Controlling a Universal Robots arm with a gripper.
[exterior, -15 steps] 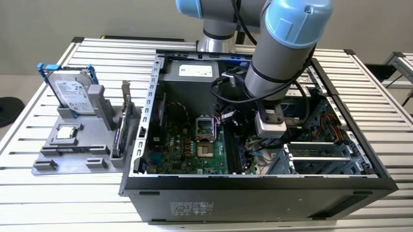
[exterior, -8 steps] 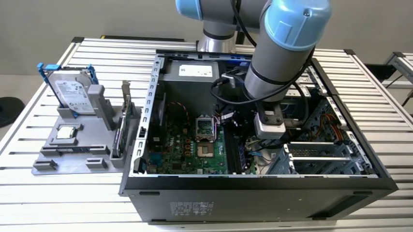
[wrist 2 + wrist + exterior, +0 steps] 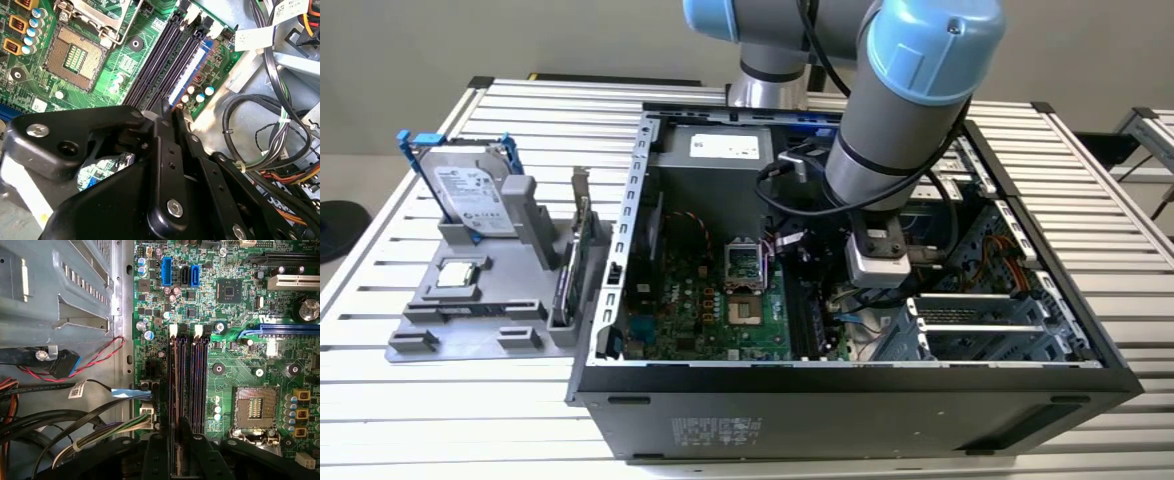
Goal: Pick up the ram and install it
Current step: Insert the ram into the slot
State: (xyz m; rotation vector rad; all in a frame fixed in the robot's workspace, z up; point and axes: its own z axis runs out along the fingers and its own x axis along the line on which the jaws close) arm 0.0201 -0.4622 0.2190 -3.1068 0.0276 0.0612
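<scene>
A: Gripper [image 3: 176, 450] clamped on the ram [image 3: 175, 390]; ram edge-down in the slot [image 3: 181, 385] directly beneath.

B: Noted; best pressed straight down, evenly along the stick, until latches [image 3: 173, 330] at the far end close; no tilt.

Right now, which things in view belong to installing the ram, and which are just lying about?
Job: end effector, shut on the ram; memory slots beneath it.
Lying about: hard drive and expansion card, both in the grey holder; cables in the case.
</scene>
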